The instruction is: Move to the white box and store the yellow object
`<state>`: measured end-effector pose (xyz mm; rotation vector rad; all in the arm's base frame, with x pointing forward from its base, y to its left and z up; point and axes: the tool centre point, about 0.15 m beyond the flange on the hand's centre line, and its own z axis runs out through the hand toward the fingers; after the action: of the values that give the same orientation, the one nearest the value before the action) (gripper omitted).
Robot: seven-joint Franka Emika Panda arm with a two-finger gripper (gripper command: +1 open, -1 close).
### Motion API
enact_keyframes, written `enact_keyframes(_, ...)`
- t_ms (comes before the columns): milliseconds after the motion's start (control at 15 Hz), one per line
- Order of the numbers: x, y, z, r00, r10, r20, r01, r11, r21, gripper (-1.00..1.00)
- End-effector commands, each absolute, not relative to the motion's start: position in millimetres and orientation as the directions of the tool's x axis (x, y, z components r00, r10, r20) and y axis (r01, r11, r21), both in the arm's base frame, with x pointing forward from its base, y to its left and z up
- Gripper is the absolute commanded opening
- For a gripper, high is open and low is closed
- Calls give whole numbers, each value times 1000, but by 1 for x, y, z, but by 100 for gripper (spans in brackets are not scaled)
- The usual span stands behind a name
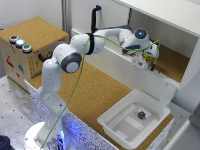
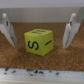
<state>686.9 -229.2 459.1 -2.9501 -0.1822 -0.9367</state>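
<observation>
The yellow object (image 2: pixel 39 42) is a small yellow cube marked with a dark "S". In the wrist view it rests on a cork surface. My gripper (image 2: pixel 38 46) is open, with one finger (image 2: pixel 7 30) on each side of the cube and a gap to each. In the exterior view my gripper (image 1: pixel 147 60) reaches into the open white cabinet, low over its cork floor; the cube shows as a small yellow patch there. The white box (image 1: pixel 107 122), a shallow tub, stands on the cork table toward the exterior view's lower right, well apart from the gripper.
A small dark round object (image 1: pixel 141 115) lies inside the white box. The white cabinet has a black handle (image 1: pixel 95 20). A thin yellow-green cable (image 1: pixel 75 90) runs along the arm. A cork-covered crate with coloured buttons (image 1: pixel 20 42) stands at the exterior view's left.
</observation>
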Motion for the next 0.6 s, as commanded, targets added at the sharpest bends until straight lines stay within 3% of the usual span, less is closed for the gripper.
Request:
enact_keyframes(0, 732, -238, 457, 864, 60, 500, 128, -987, -102, -100)
enact_keyframes(533, 711, -247, 442, 877, 38, 479, 112, -986, -126, -100)
